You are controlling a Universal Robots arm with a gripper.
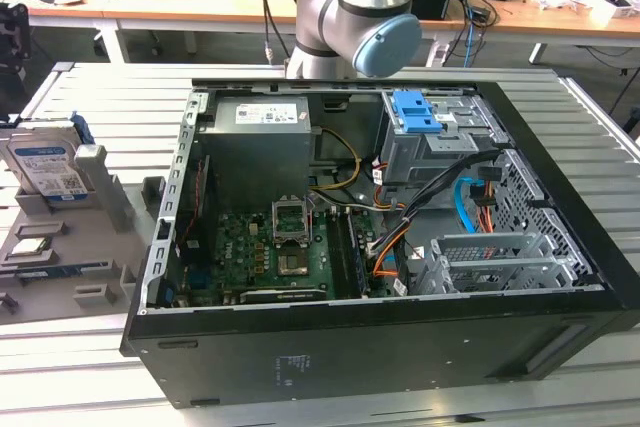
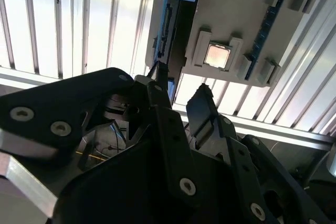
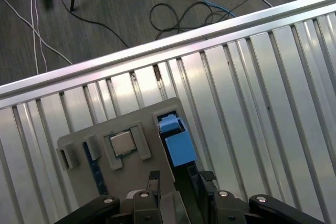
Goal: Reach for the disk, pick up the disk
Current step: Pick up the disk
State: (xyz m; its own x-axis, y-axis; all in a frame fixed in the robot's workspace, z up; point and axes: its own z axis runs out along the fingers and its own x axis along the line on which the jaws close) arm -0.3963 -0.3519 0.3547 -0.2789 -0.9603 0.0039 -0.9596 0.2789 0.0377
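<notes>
Disk (image 1: pixel 42 159), the rectangular silver hard drive with a white-and-blue label in a bright blue plastic carrier: where is it pictured? (picture desk)

At the exterior view's left, it is seen propped on edge and tilted back in a slot of the grey plastic fixture (image 1: pixel 110 207), which is laid on the slatted aluminium table (image 1: pixel 100 87). Further right, the open black computer case (image 1: pixel 400 347) is shown, with the grey-and-blue robot arm (image 1: pixel 350 17) behind it. (photographer)

How are the fingers held? (picture desk)

In both wrist views the black two-finger gripper (image 3: pixel 179 178) is seen over the fixture. Its fingers (image 3: pixel 154 179) are spread apart and nothing is grasped. The disk's blue-capped upper edge is lined up with the gap, and the small square silver chip (image 2: pixel 216 56) is lodged just beside it. Whether metal has been touched cannot be told. (photographer)

How much is done? (picture desk)

The reach is judged nearly complete. The disk is not yet clasped or lifted; it sits in its slot. (photographer)
</notes>
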